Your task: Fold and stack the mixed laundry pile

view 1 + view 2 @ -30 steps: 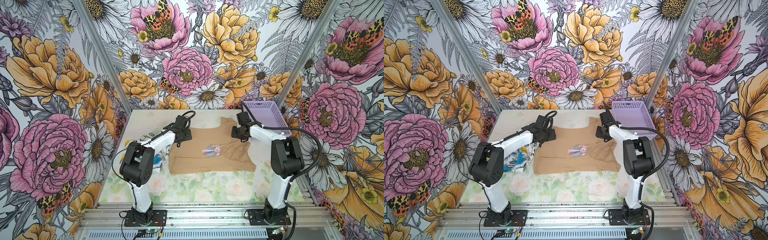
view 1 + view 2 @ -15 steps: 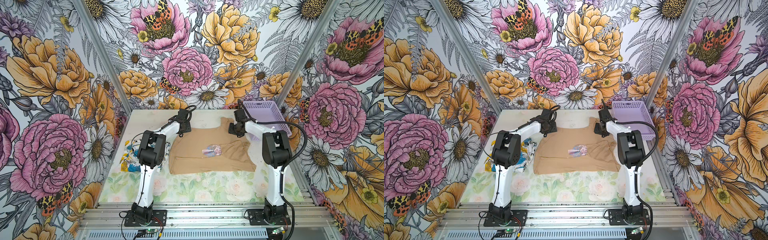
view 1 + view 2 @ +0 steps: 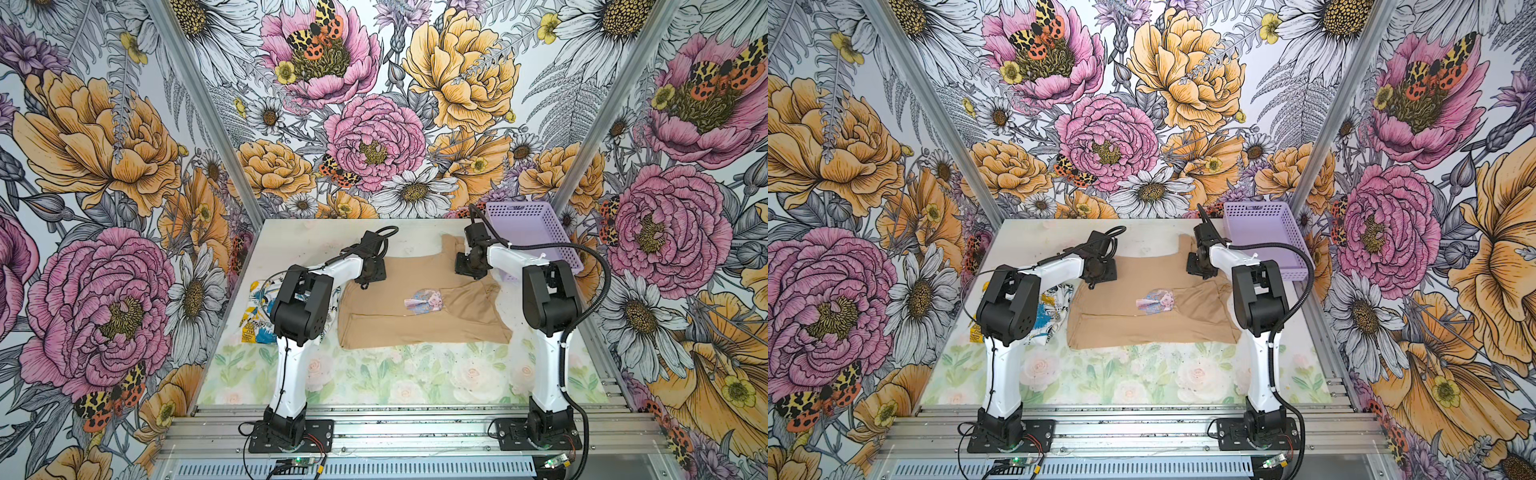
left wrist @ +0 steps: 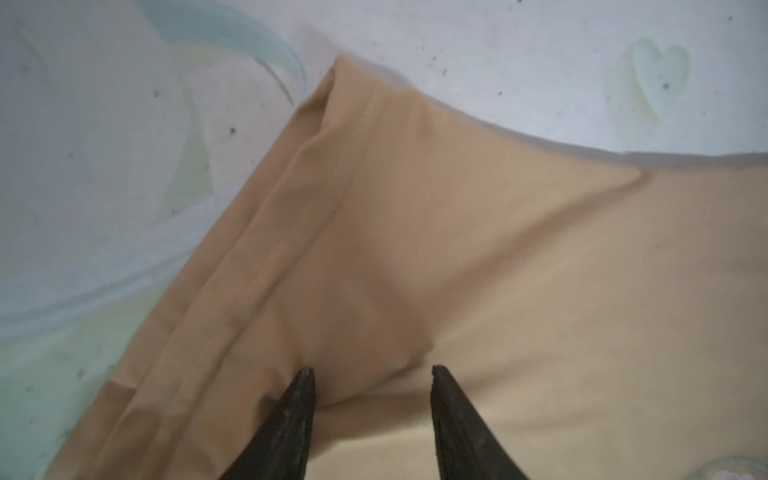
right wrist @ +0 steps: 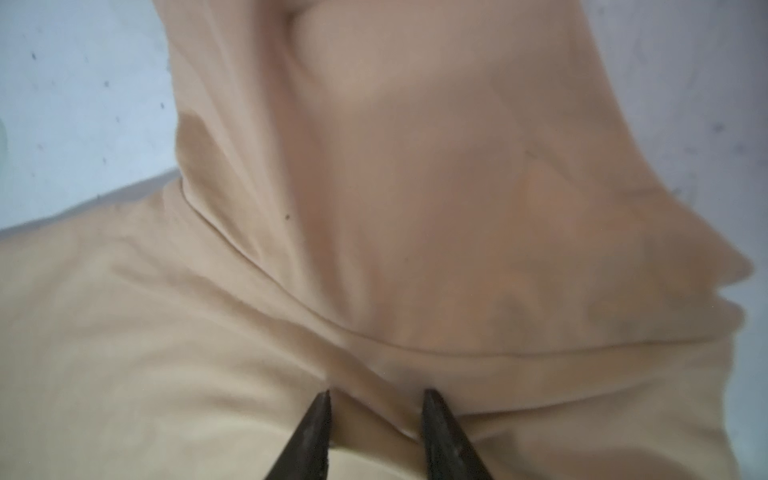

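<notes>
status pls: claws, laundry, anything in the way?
Left claw and right claw: both on tan garment, fabric bunched between tips. Printed garment unfolded at left. Lavender basket clear of the work.

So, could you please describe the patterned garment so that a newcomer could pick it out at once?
Start at the big tan garment spread mid-table. Look past its left edge, partly behind the left arm's black elbow: a crumpled garment lies there. It alone is white with blue and yellow patches and black lettering.

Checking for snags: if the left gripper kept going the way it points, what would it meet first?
Most likely the tan garment itself: the left gripper has cloth bunched between its tips, with table beyond.
</notes>
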{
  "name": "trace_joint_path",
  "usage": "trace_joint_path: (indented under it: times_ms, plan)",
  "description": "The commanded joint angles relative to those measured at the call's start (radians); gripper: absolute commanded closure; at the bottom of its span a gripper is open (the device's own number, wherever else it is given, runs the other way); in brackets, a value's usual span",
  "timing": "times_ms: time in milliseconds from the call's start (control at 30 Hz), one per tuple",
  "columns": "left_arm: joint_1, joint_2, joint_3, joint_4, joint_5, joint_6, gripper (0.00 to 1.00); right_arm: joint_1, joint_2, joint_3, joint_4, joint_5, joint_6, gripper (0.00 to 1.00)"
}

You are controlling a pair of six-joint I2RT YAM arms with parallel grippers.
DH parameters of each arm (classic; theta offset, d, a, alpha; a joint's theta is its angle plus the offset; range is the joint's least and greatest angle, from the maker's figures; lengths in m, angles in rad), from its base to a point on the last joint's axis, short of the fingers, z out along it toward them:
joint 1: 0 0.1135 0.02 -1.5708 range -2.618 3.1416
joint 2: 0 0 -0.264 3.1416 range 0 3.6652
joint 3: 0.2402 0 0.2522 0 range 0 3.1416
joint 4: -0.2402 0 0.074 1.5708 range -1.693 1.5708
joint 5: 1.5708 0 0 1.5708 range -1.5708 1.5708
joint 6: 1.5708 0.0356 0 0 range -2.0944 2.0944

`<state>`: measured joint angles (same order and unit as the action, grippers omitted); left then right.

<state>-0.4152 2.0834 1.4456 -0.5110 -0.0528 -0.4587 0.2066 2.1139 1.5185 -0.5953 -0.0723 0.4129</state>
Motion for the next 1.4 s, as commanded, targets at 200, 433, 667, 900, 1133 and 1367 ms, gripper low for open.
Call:
trace_joint_path:
  times_ms: [200, 433, 667, 900, 1133, 1367]
  plan:
    - [-0.070, -0.147, -0.331, -0.135, 0.022, -0.111, 0.53, 0.044, -0.177, -0.276, -0.100, 0.000, -0.021, 0.62]
    - [-0.101, -0.291, -0.422, -0.136, 0.018, -0.166, 0.52, 0.060, -0.260, -0.369, -0.100, -0.018, -0.003, 0.62]
    - [-0.061, -0.340, -0.227, -0.150, -0.020, -0.105, 0.37, 0.054, -0.299, -0.212, -0.138, -0.026, -0.012, 0.60]
    - [0.035, -0.272, -0.117, -0.141, -0.044, -0.028, 0.43, 0.052, -0.302, -0.114, -0.162, -0.052, -0.008, 0.59]
    - [0.056, -0.162, -0.098, -0.052, 0.016, 0.026, 0.56, 0.050, -0.314, -0.118, -0.162, -0.049, 0.000, 0.60]
    - [0.061, -0.131, -0.125, 0.018, 0.035, 0.047, 0.60, 0.046, -0.321, -0.131, -0.162, -0.048, -0.002, 0.60]
